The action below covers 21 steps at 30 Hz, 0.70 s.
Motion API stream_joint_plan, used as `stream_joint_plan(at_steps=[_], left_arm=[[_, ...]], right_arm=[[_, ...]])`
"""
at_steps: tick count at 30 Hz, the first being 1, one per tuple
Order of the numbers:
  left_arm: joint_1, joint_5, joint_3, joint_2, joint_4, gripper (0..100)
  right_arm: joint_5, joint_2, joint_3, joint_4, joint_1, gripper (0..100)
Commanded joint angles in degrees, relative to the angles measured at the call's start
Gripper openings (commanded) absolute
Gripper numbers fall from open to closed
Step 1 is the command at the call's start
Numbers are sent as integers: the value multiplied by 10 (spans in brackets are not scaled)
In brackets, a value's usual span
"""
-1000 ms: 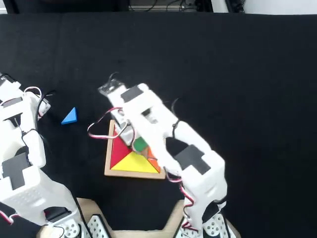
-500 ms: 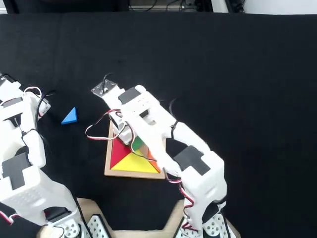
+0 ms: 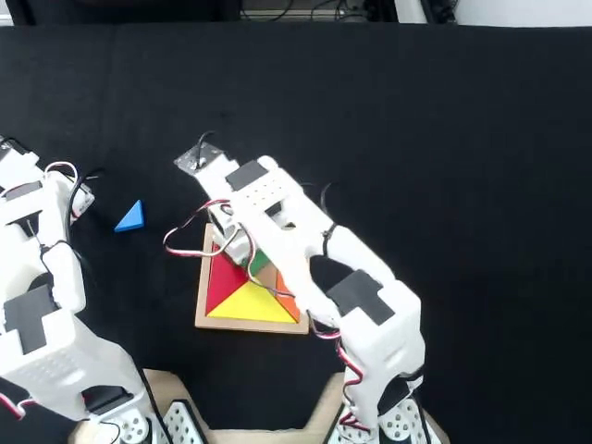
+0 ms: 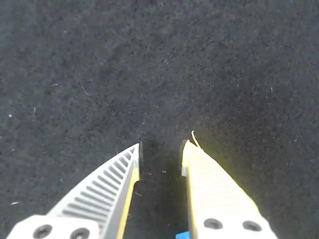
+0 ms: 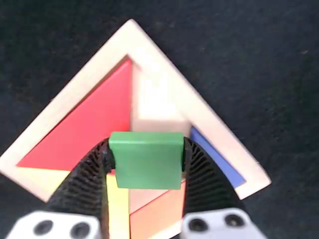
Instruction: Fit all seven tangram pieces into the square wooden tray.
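The square wooden tray lies at the table's centre-left, holding a red triangle, a yellow triangle and an orange piece. My right gripper hangs over the tray, shut on a green square piece. In the right wrist view the tray shows a bare slot just beyond the green piece, beside the red triangle and a blue piece. A small blue triangle lies loose left of the tray. My left gripper is open a little over bare cloth, holding nothing.
The black cloth covers the whole table. My left arm stands along the left edge, close to the loose blue triangle. Red and white cables loop off the right arm beside the tray. The arm bases sit at the front edge.
The right arm swung slightly left and then back over the tray, with the green piece still held. The left arm has stayed put.
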State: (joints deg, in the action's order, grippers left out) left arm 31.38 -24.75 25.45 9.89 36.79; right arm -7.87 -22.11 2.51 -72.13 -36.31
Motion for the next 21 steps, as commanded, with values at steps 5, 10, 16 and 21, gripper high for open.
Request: stream_joint_plan(at_steps=[5, 10, 16, 21], left_arm=[[1, -5, -22, -4, -8, 149], [1, -5, -22, -4, -8, 149], [1, -5, -21, -4, -8, 149], [1, -5, -21, -4, -8, 149]], right_arm=[[-2, 35, -7, 10, 12, 11], [-2, 34, -5, 11, 14, 11], [-2, 34, -1, 11, 14, 11], [-1, 34, 3, 11, 14, 12]])
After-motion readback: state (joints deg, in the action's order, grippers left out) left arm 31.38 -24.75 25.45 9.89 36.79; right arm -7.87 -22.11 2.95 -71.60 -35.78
